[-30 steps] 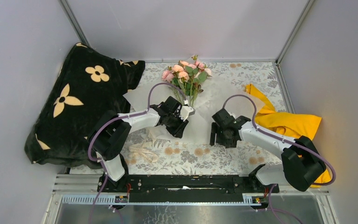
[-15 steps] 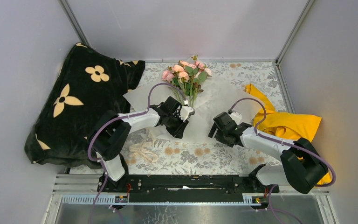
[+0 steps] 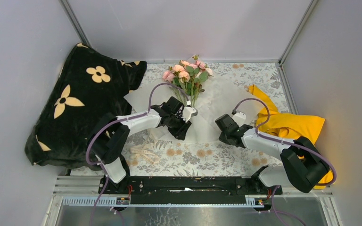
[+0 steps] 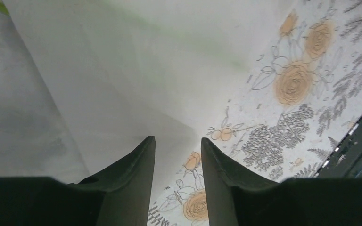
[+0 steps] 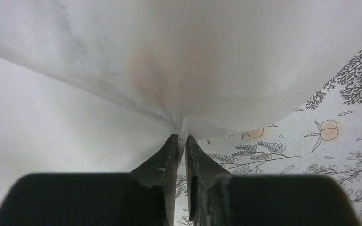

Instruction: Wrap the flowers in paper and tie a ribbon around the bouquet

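The flowers point(image 3: 187, 75), pink roses with green leaves, lie at the back middle, their stems running down onto the white paper point(image 3: 217, 99). My left gripper point(image 3: 183, 129) sits over the paper's near edge below the stems. In the left wrist view its jaws point(image 4: 177, 140) stand apart with only the paper point(image 4: 122, 70) and cloth behind them. My right gripper point(image 3: 220, 127) is at the paper's right near edge. In the right wrist view it point(image 5: 182, 136) is shut on a puckered fold of the paper point(image 5: 169, 56). The ribbon point(image 3: 143, 153) lies loose at the front left.
A black blanket point(image 3: 80, 103) with beige flower prints fills the left side. A yellow cloth point(image 3: 290, 123) lies at the right, beside the right arm. The grey floral tablecloth point(image 3: 202, 157) covers the table, with grey walls around and a black rail point(image 3: 184, 186) in front.
My right gripper moved in to the paper's edge and closed on it. The flower heads shifted a little to the left and back. The left jaws widened slightly.
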Tool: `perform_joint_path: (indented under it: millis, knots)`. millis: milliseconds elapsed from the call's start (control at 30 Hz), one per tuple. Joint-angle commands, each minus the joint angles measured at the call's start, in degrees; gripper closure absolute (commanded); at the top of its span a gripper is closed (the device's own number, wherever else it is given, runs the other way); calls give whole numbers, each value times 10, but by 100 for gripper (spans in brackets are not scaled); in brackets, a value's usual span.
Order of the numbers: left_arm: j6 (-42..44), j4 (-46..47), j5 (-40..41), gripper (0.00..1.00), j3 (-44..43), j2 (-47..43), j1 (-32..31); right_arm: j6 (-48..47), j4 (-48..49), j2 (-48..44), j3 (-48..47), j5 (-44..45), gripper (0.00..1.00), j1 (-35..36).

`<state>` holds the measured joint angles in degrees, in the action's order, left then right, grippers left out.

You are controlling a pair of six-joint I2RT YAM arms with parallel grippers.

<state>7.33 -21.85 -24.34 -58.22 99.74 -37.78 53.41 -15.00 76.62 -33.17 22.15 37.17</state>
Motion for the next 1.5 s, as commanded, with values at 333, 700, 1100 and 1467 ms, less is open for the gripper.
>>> perform_joint_path:
  millis: [333,700,1100,1467]
  knots:
    - [-80,68,5,48,-106,63,-5,-111,-66,26,-89,77,93,27]
    - [-130,89,32,53,-121,150,5,-278,-136,62,-203,180,98,131]
    - [-138,135,-62,51,-83,98,47,-615,48,142,-246,156,99,247]
    - [-120,103,-179,25,-89,-2,194,-701,125,225,-249,148,100,272]
